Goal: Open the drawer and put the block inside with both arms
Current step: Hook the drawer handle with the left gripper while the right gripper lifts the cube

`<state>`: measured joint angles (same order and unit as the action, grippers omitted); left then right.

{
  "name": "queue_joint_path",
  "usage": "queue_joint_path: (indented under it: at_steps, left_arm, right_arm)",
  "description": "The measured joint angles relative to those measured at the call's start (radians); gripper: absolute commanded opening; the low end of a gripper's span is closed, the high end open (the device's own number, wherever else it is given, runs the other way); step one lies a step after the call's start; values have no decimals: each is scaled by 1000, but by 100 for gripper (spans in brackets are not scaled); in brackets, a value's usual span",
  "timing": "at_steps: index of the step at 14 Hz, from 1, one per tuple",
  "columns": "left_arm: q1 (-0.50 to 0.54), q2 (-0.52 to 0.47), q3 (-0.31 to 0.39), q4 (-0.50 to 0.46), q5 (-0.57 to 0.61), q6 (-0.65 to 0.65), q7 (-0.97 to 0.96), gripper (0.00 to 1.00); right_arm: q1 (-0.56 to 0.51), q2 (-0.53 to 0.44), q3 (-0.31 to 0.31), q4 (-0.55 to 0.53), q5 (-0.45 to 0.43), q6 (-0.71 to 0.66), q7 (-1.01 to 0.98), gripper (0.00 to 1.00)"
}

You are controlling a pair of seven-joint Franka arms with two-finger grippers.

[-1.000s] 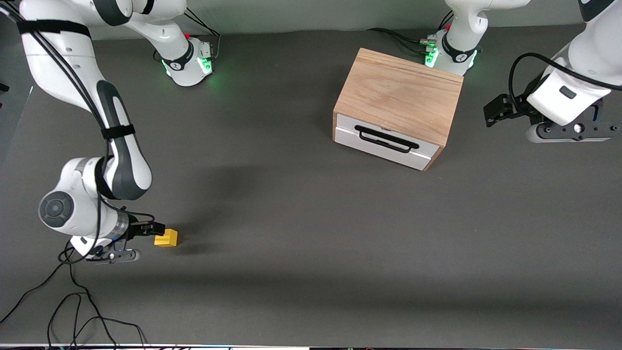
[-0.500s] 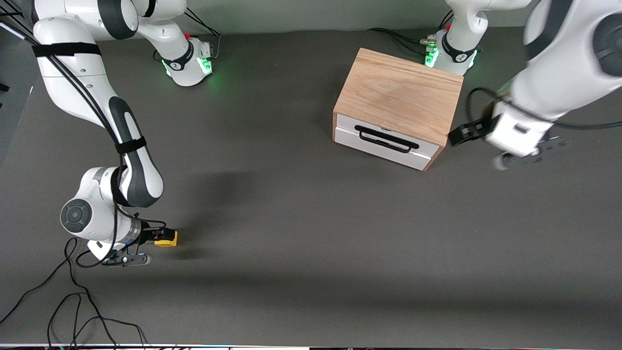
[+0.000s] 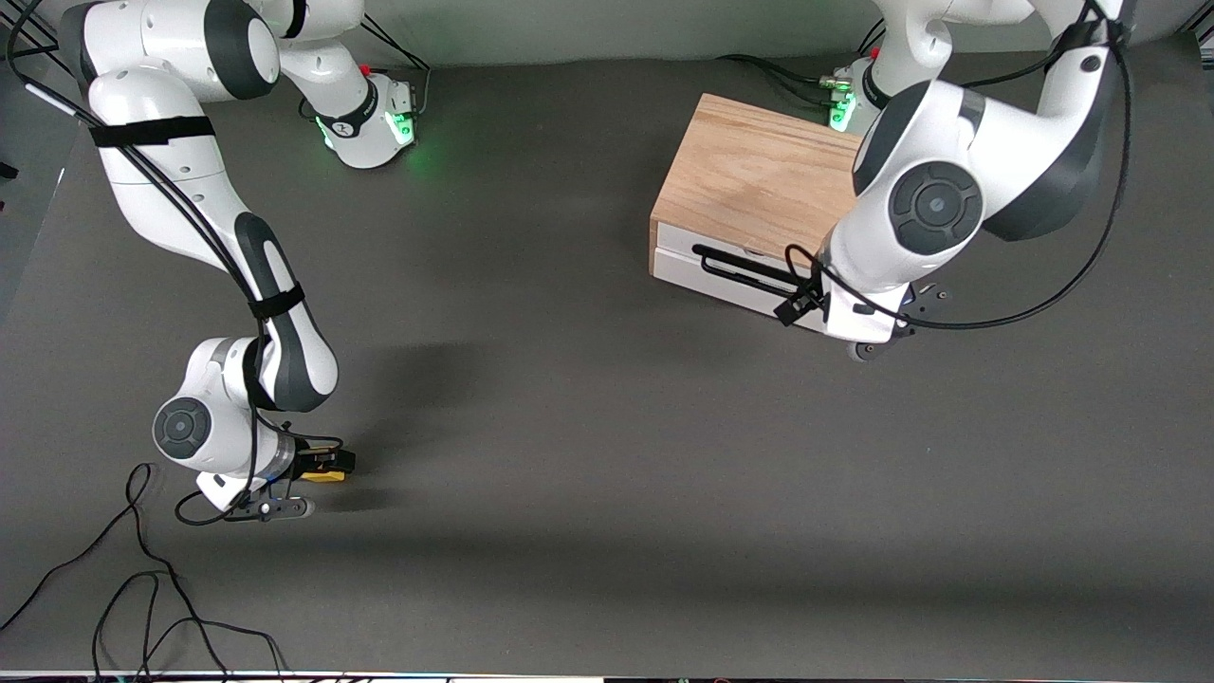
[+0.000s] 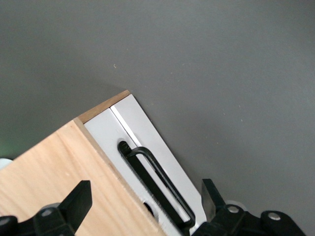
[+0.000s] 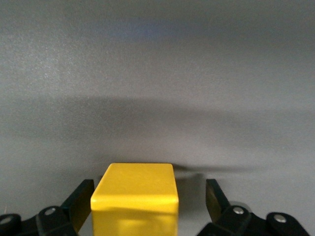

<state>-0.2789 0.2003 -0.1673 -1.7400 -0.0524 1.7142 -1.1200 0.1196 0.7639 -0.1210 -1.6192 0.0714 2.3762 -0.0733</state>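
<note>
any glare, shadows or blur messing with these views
Front view: green glow at both arm bases, soft arm shadows across the table, nothing blurred. Right wrist view: the block casts a dark shadow on the table; its near face looks soft. Left wrist view: even light, drawer handle sharp.

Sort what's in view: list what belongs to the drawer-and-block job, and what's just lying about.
Job:
drawer, shut, in the wooden box
handle
yellow block, between the open right gripper fingers
left gripper, open, over the drawer front

Lying about:
loose black cables on the table, nearer the camera than the block
</note>
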Motion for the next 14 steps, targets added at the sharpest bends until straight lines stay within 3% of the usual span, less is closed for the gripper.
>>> queue_joint_path:
  at_steps: [4,12,14]
  left_arm:
    - [-5,20,2,-53,-39,72,-207,98]
    - [-96,130,0,-89,-41,199,-346,92]
    - [-97,133,0,-108,-40,200,-346,93]
  right_arm:
    - [0,0,1,-3,1,-1,0,100]
    - [1,-1,1,-3,1,-2,-5,81]
    - [1,-3,5,-1,1,-5,-6,59]
